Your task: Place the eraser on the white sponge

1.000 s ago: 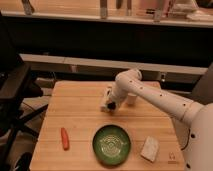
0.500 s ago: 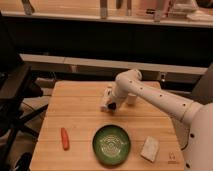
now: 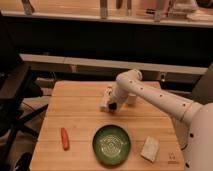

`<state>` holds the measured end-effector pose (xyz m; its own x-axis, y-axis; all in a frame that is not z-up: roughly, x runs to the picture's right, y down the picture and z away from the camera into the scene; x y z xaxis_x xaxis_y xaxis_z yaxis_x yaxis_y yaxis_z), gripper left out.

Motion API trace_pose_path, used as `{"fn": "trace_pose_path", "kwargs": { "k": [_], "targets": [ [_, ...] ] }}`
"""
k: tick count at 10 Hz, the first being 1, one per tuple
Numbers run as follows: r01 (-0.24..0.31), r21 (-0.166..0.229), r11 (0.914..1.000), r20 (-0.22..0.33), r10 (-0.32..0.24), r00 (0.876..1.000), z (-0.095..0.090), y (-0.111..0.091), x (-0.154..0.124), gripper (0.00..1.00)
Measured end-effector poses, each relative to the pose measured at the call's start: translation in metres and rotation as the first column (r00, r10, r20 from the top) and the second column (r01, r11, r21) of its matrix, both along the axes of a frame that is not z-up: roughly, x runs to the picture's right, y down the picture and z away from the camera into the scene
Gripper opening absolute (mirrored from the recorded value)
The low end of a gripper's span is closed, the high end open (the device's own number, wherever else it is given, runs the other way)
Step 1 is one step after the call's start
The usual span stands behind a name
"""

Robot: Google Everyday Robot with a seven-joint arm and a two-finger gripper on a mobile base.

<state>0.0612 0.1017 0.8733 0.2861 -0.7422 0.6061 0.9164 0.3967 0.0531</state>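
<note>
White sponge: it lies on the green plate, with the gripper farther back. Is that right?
No. The camera view shows the white sponge on the wooden table beside the green plate, apart from it; the gripper is farther back.

The pincer [image 3: 107, 103] is held mid-counter [image 3: 75, 107]; open wood is left toward the white sponge [image 3: 150, 148], flanked by the green plate [image 3: 112, 145].

Eraser indiscernible near claw [image 3: 107, 102] above table [image 3: 75, 102]
</note>
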Motion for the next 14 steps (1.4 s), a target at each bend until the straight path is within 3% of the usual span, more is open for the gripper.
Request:
{"fn": "trace_pose_path", "kwargs": {
  "k": [6, 14],
  "targets": [
    [-0.012, -0.006, 0.9999, -0.010, 0.012, 1.000, 0.000, -0.001, 0.013, 0.03],
    [-0.057, -0.005, 0.9984, -0.036, 0.057, 0.998, -0.025, -0.005, 0.046, 0.03]
  ]
}}
